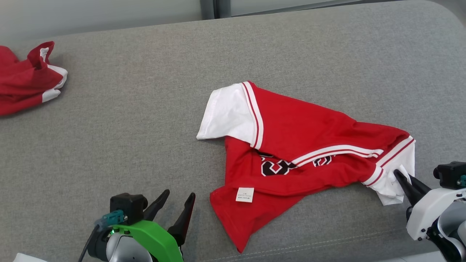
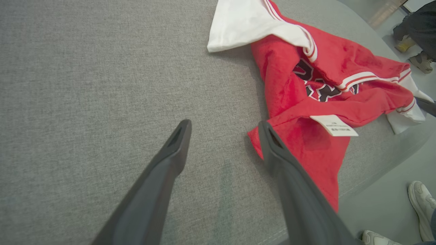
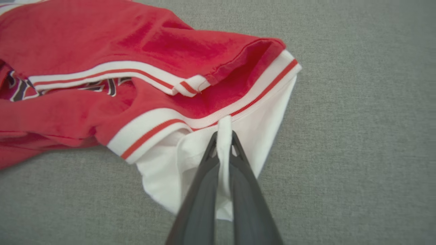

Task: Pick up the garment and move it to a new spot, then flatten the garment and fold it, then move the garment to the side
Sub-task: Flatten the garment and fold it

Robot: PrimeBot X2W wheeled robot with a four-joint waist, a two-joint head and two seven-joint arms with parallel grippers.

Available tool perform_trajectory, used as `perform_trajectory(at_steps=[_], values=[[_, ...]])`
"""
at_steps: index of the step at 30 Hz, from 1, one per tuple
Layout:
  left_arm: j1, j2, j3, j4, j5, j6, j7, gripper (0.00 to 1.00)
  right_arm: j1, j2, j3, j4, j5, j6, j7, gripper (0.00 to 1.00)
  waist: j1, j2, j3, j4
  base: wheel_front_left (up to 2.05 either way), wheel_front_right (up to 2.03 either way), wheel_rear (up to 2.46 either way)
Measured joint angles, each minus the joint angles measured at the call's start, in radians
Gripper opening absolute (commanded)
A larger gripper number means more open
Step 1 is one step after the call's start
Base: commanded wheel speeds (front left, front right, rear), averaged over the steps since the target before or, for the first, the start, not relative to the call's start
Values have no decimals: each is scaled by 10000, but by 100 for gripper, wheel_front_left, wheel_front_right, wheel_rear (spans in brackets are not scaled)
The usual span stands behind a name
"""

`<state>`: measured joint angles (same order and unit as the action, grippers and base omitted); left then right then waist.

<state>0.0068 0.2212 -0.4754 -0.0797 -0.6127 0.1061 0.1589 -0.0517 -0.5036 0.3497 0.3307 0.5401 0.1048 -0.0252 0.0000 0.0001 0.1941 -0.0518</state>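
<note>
**Sleeve gripped, garment crumpled, flattening and folding ahead**

The right end effector [image 3: 223,137] has its two fingers pressed together on a pinch of the white sleeve [image 3: 269,112]. The fabric rises in a thin ridge between the tips. The left end effector [image 1: 179,193] has its fingers spread wide with nothing between them. It hovers over the grey fabric surface [image 1: 127,127].

The garment [image 1: 302,120], a red jersey with white sleeves and striped trim, lies rumpled just ahead and to the right of the left fingers. Its near red corner almost touches the right-hand finger in the left wrist view.

As I judge it, the task is at an early stage. A grip is made, but the jersey is neither flat nor folded, and setting it aside comes last. Whether it already lies at its new spot cannot be told.

A white care label [image 1: 244,194] sits on the red hem, just beyond the left fingertips. Its print is too small to read. Black-and-white chest lettering [image 1: 276,168] is half buried in folds and illegible.
</note>
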Motion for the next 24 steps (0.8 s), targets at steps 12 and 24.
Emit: perform_trajectory(at_steps=[12,24], values=[[9,4,-182,-35,-4,-19,176,100,3,-138,-56,-773,-46,-117,102,100,0,0,-62,-539,0,0,0],[-30,217,-207,418,-138,-105,796,100,225,-261,-307,-1354,-12,-445,263,100,0,0,259,-1366,0,0,0]])
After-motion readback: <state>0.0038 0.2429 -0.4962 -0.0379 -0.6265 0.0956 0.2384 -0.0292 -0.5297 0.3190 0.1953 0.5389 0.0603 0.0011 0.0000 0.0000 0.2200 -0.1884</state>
